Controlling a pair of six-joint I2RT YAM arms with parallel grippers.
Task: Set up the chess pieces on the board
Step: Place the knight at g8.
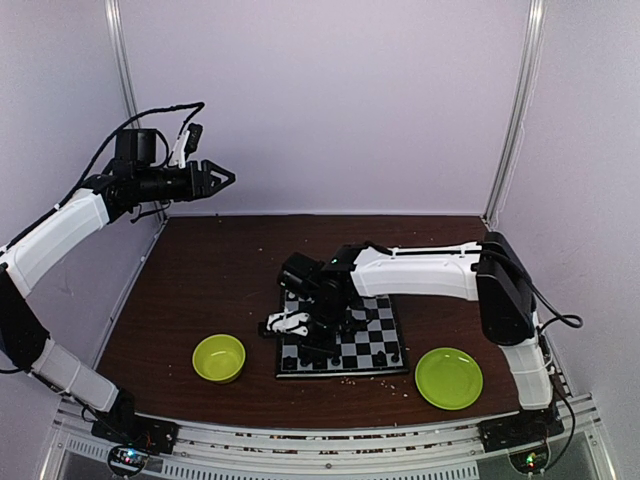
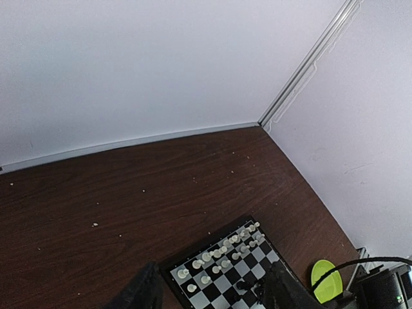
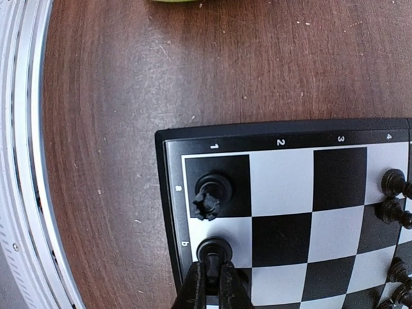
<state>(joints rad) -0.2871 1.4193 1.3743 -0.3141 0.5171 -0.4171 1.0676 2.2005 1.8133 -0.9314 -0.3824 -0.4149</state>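
The board (image 1: 386,346) lies on the brown table, near the front. My right gripper (image 3: 214,275) is low over its near-left corner (image 1: 298,338) and is shut on a black chess piece (image 3: 214,252) whose base stands on the white square b1. A black rook (image 3: 211,195) stands beside it on a1. More black pieces (image 3: 393,196) show at the right edge. In the left wrist view, white pieces (image 2: 222,253) stand in two rows on the board (image 2: 215,286). My left gripper (image 1: 222,178) is open, empty, raised high at the back left.
A green bowl (image 1: 219,357) stands left of the board. A green plate (image 1: 449,378) lies to its right and also shows in the left wrist view (image 2: 324,277). White walls enclose the table. A metal rail (image 3: 26,161) runs along the front edge.
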